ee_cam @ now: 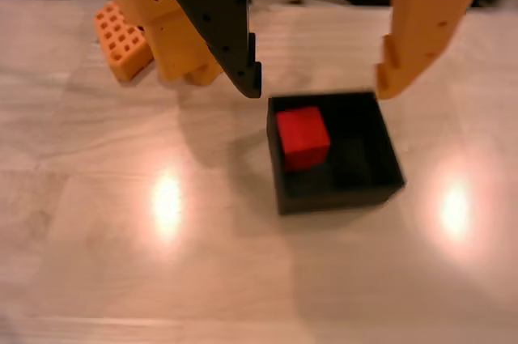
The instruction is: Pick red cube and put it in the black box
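A: Table (121, 263), then black box (380, 190) w/ red cube (302, 138) inside, left part. Gripper (320, 85)?

B: Spread wide, holding nothing, above box's far rim. Risk imo: a finger dips on retreat, clips rim, shoves box.

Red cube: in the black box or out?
In. The red cube sits inside the black box, against its left wall in the wrist view; the open gripper is above, apart from it.
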You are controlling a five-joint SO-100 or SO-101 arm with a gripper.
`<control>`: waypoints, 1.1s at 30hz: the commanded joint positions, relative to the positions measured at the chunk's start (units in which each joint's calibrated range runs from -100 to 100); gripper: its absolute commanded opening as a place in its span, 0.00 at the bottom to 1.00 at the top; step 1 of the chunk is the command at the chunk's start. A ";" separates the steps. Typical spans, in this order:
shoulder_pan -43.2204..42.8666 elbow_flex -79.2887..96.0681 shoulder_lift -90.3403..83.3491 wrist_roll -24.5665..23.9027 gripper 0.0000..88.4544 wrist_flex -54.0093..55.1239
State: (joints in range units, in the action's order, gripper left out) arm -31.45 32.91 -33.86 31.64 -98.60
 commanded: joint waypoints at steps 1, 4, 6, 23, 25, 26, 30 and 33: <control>5.53 0.30 -1.56 -2.53 0.29 4.25; 10.67 2.20 -1.56 -6.79 0.29 8.51; 13.58 4.19 -1.73 -10.69 0.29 11.95; 23.71 31.70 -28.97 -26.47 0.29 29.31; 23.78 37.59 -31.64 -26.47 0.29 30.79; 23.94 39.76 -32.72 -26.47 0.29 31.44; 28.92 44.74 -38.49 -30.91 0.29 32.59; 30.38 48.90 -42.92 -32.50 0.22 33.57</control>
State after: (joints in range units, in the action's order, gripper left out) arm -2.40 79.86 -73.06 0.29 -66.19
